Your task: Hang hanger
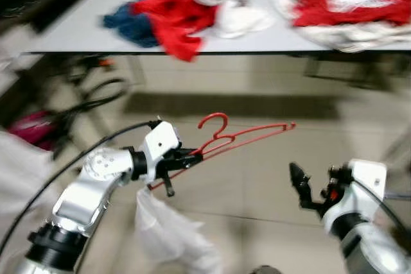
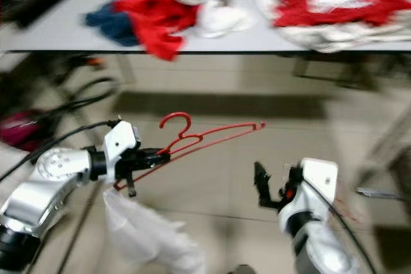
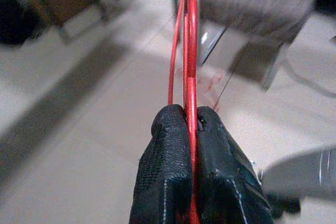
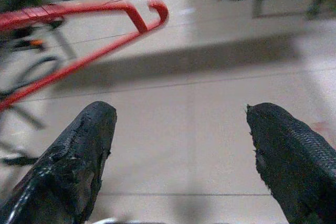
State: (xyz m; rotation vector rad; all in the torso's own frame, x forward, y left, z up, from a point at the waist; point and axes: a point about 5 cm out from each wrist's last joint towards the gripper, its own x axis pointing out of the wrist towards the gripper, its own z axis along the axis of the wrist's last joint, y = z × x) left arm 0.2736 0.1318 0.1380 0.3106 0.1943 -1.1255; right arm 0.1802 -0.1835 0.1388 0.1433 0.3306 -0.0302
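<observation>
Jaws of the left gripper (image 1: 186,157) clamped on a red hanger (image 1: 247,134) held over the floor (image 1: 257,190), right gripper (image 4: 181,156) jaws apart, clothes (image 1: 176,14) heaped on the bench (image 1: 70,30) near its front edge

Left hand (image 3: 193,129) pinches the red hanger (image 3: 190,51) above tiled floor (image 3: 94,145).

A: Left arm (image 1: 87,187) in shot — silver shell, a round joint disc ringed with small dots, and a black collar low by the frame's edge

B: Black cable (image 1: 58,174) arcs over it to the white wrist block (image 1: 160,144). The left gripper (image 3: 191,124) shows two black fingers with a woven, pebbled texture

A: Right arm (image 1: 369,239) matches: silver forearm, white square housing, a speck of red by the black bracket

B: And the right gripper (image 4: 181,145) — long black fingers (image 4: 79,156), same rough grain, rounded tips
</observation>
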